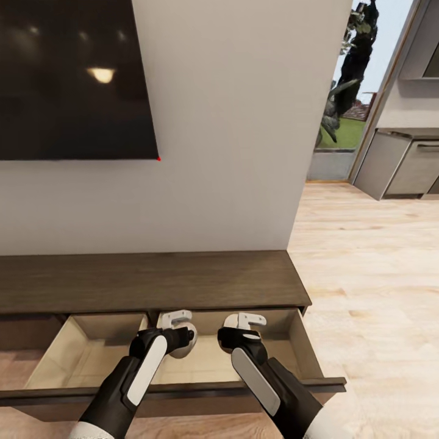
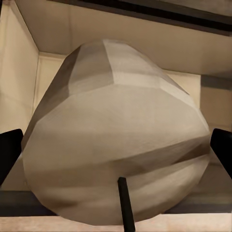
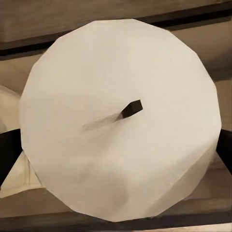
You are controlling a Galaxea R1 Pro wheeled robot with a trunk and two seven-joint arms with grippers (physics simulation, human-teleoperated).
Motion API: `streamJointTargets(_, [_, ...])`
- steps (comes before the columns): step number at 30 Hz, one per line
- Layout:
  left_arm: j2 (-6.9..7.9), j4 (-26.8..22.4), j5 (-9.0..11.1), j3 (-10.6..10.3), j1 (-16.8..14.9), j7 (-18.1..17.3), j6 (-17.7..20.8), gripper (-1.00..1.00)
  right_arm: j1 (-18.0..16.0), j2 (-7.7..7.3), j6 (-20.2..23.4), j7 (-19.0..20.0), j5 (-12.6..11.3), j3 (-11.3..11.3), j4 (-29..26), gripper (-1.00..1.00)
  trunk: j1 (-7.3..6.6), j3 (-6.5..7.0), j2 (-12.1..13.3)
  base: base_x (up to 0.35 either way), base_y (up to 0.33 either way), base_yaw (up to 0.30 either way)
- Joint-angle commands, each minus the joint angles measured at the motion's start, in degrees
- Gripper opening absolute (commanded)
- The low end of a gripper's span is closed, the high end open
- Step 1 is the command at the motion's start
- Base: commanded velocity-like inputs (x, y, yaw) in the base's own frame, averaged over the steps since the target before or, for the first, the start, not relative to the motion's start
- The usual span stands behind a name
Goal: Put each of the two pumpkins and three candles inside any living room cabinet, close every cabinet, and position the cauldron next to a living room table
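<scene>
The long dark brown cabinet point(image 1: 152, 280) stands against the wall with its drawers pulled open, and their pale wood insides point(image 1: 91, 356) show. My left gripper point(image 1: 175, 319) hangs over the open drawer, shut on a beige candle point(image 2: 116, 130) whose pale body also shows under the fingers point(image 1: 190, 342). Beside it, my right gripper point(image 1: 244, 321) is shut on a second pale candle point(image 3: 121, 145), seen end-on with its dark wick point(image 3: 131, 108). Dark fingertips point(image 2: 9, 150) point(image 3: 224, 150) flank each candle. The pumpkins, cauldron and table are out of view.
A dark TV screen point(image 1: 73, 79) hangs on the wall above the cabinet. The pulled-out drawer front point(image 1: 329, 384) juts toward me. To the right, light wooden floor point(image 1: 366, 274) leads to grey kitchen units point(image 1: 402, 164) and a window.
</scene>
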Motion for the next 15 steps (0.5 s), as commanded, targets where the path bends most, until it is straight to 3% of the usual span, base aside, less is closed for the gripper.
streamJointTargets(1, [0.03,-0.1,0.6,-0.1,-0.1,0.6,0.1,-1.0,-0.5,-0.01,0.2,-0.4,-0.5,0.1,0.2,-1.0,0.22,-0.24,-0.4,0.0,0.0,0.0])
streamJointTargets(4, [0.09,0.1,0.6,-0.1,-0.3,0.6,0.0,-1.0,-1.7,0.12,0.2,-0.2,-0.5,0.1,2.6,-1.0,0.88,-0.78,-1.6,0.0,0.0,0.0])
streamJointTargets(10, [0.05,1.4,0.6,-0.1,-0.3,0.6,0.0,-1.0,-3.0,0.97,0.1,5.6,-0.3,0.1,7.2,-1.0,2.2,-1.85,-4.1,0.0,0.0,0.0])
streamJointTargets(15, [0.0,4.2,0.6,-0.1,-0.3,0.6,-1.2,-1.0,-3.6,1.29,0.1,6.4,-0.3,0.1,8.5,-1.0,3.29,-2.75,-6.1,0.0,0.0,0.0])
